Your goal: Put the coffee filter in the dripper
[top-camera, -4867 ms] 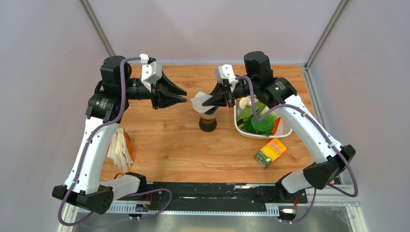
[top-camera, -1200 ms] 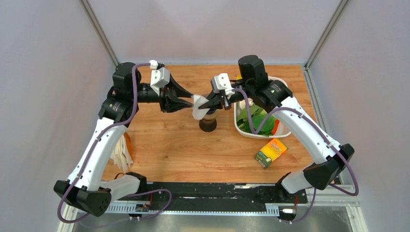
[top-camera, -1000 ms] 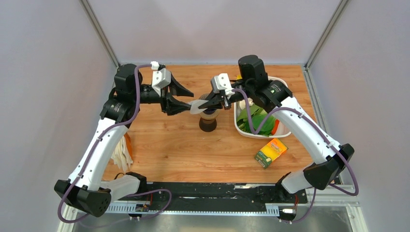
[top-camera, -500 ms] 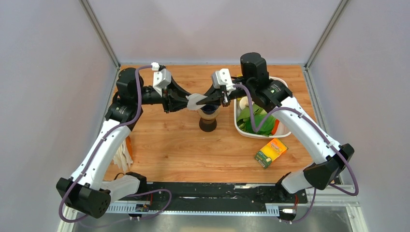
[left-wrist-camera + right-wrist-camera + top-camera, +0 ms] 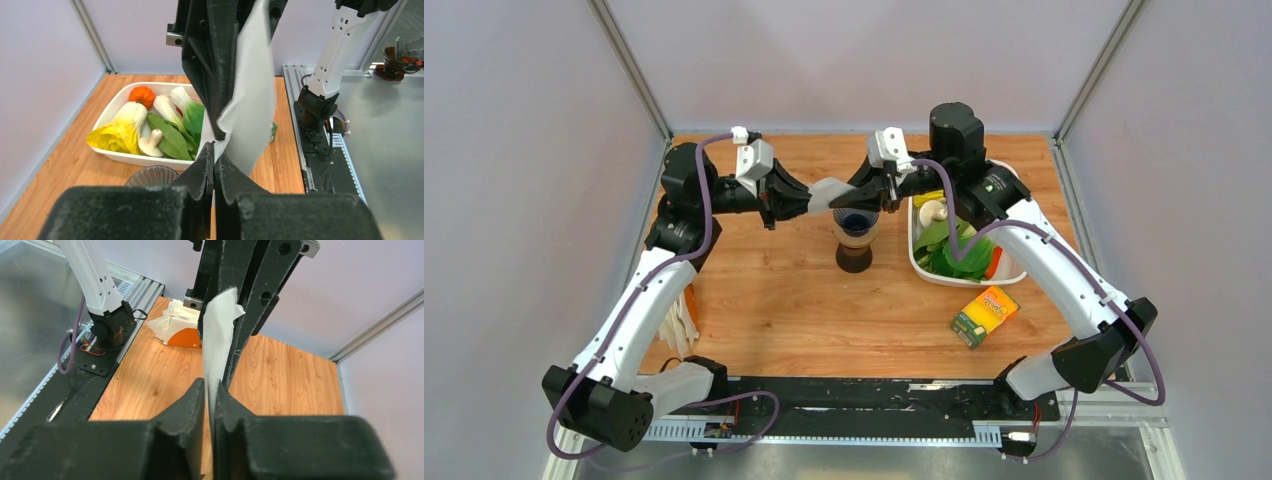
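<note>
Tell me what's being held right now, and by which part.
The coffee filter, pinched by one gripper: left gripper on its left edge, right gripper slightly open around its right, above the dripper.

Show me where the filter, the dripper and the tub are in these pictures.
filter (image 5: pixel 827 193), top view, middle of the white paper.
dripper (image 5: pixel 855 259), top view, its dark base.
tub (image 5: pixel 150 161), left wrist view, its near white wall.
</note>
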Robot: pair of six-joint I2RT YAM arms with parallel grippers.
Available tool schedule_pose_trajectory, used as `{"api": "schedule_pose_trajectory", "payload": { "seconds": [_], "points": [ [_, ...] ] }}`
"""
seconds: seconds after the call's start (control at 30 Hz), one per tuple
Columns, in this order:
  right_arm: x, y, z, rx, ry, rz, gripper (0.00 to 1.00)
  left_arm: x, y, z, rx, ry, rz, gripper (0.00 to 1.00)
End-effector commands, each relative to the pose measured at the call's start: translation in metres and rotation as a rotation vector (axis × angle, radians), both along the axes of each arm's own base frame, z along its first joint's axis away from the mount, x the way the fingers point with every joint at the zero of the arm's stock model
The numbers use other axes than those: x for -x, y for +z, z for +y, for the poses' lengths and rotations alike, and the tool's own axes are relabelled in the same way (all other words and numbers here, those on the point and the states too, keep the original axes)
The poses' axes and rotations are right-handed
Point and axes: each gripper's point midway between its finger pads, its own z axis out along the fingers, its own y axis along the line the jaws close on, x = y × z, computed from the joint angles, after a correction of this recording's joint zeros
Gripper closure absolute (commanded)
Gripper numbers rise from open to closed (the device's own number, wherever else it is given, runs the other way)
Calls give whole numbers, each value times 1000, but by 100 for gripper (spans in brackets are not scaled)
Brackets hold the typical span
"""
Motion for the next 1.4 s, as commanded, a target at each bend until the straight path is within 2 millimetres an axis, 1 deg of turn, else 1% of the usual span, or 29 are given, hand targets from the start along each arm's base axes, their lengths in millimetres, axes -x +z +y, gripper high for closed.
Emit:
{"api": "schedule_pose_trajectory", "payload": {
  "seconds": [0.0, 0.03, 0.07, 0.1, 0.13, 0.17, 0.2, 0.23, 0.27, 0.3, 0.33, 0.37, 0.4, 0.43, 0.53, 0.67, 0.73, 0.87, 0.93, 0.97, 1.03, 1.07, 1.1, 1.13, 1.17, 1.2, 1.23, 1.27, 1.37],
  "points": [
    [1, 18, -12, -43, -25, -15, 68, 5, 11, 1, 5, 1, -70, 100],
    [-3, 18, -15, -42, -44, -9, 54, 5, 6, 3, -24, 8, -28, 100],
    [-6, 19, -18, -42, -63, -7, 45, 0, 1, 3, -50, 15, -53, 100],
    [-10, 20, -22, -42, -85, -10, 40, 0, -3, 5, -93, 20, -65, 100],
    [-13, 21, -25, -43, -107, -20, 37, -6, -10, 5, -123, 32, -55, 100],
    [-16, 21, -27, -38, -132, -36, 36, -5, -12, 9, -164, 35, -61, 100],
    [-18, 19, -29, -31, -152, -56, 36, -14, -20, 9, -199, 54, -52, 100],
    [-19, 18, -31, -21, -166, -69, 37, -13, -21, 12, -239, 54, -73, 100],
    [-21, 16, -32, -11, -176, -80, 39, -22, -30, 13, -282, 80, -62, 100],
    [-21, 14, -33, 0, -179, -84, 40, -21, -30, 15, -318, 82, -83, 100],
    [-22, 10, -33, 15, -178, -81, 42, -28, -38, 15, -356, 92, -81, 100],
    [-22, 9, -33, 25, -176, -77, 43, -27, -39, 17, -386, 84, -106, 100],
    [-23, 8, -32, 30, -176, -71, 44, -28, -49, 16, -428, 86, -89, 100],
    [-25, 8, -30, 33, -178, -65, 46, -30, -47, 16, -441, 86, -123, 100],
    [-31, 6, -26, 48, -190, -61, 50, -31, -52, 12, -476, 82, -133, 100],
    [-36, -3, -23, 73, -193, -75, 61, -29, -49, 6, -466, 77, -119, 100],
    [-35, -5, -23, 77, -182, -85, 66, -30, -47, 5, -455, 80, -107, 100],
    [-33, -12, -21, 94, -164, -99, 67, -33, -41, 2, -438, 89, -98, 100],
    [-32, -17, -20, 106, -159, -98, 71, -34, -39, 2, -437, 95, -97, 100],
    [-32, -19, -20, 111, -157, -95, 76, -35, -39, 2, -439, 97, -96, 100],
    [-32, -19, -20, 111, -151, -105, 94, -36, -37, 2, -437, 106, -91, 100],
    [-32, -18, -20, 108, -150, -112, 100, -37, -35, 1, -431, 111, -81, 96],
    [-32, -16, -20, 105, -150, -120, 100, -38, -33, 0, -423, 119, -83, 91],
    [-33, -15, -19, 103, -152, -126, 100, -38, -35, 0, -418, 128, -47, 76],
    [-34, -14, -19, 101, -154, -132, 100, -42, -32, -1, -404, 149, -53, 69],
    [-35, -12, -19, 97, -159, -141, 100, -43, -38, -1, -399, 167, 7, 60],
    [-36, -12, -19, 96, -163, -145, 100, -46, -35, -2, -384, 186, 6, 56],
    [-37, -12, -19, 96, -167, -148, 100, -47, -40, -1, -378, 198, 53, 49],
    [-38, -10, -20, 86, -178, -164, 100, -53, -35, -3, -317, 226, 105, 44]
  ]
}}
